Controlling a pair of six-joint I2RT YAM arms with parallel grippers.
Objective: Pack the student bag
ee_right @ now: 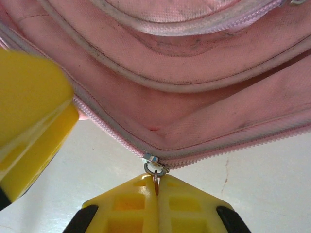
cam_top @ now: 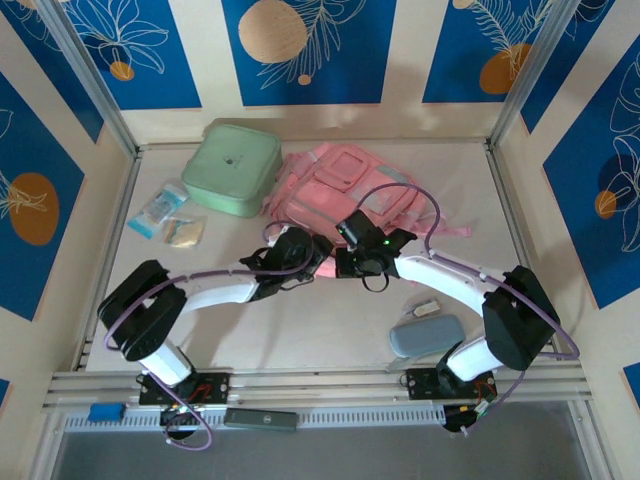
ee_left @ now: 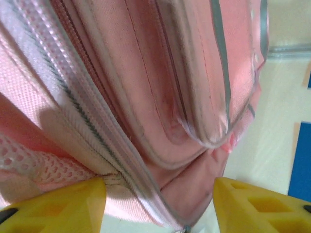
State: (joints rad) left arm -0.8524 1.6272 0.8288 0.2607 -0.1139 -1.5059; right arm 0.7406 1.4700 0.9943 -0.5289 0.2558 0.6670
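Your right gripper (ee_right: 156, 194) has its fingers pressed flat together on the zip pull (ee_right: 154, 171) of the bag (ee_right: 194, 107), right at the bag's near edge where the zip line bends. A blurred yellow finger (ee_right: 29, 116), cut off by the frame, sits just beside that edge on the left.

Your left gripper (ee_left: 158, 208) is spread wide. The bag's zipped edge lies between its fingers (ee_left: 58, 206), and you cannot tell whether either one presses the fabric.

From above, the bag (cam_top: 330, 180) lies at the middle back of the table (cam_top: 330, 320), just right of the mint case (cam_top: 232, 168). Both wrists hide its near edge, and the fingertips are hard to make out there.
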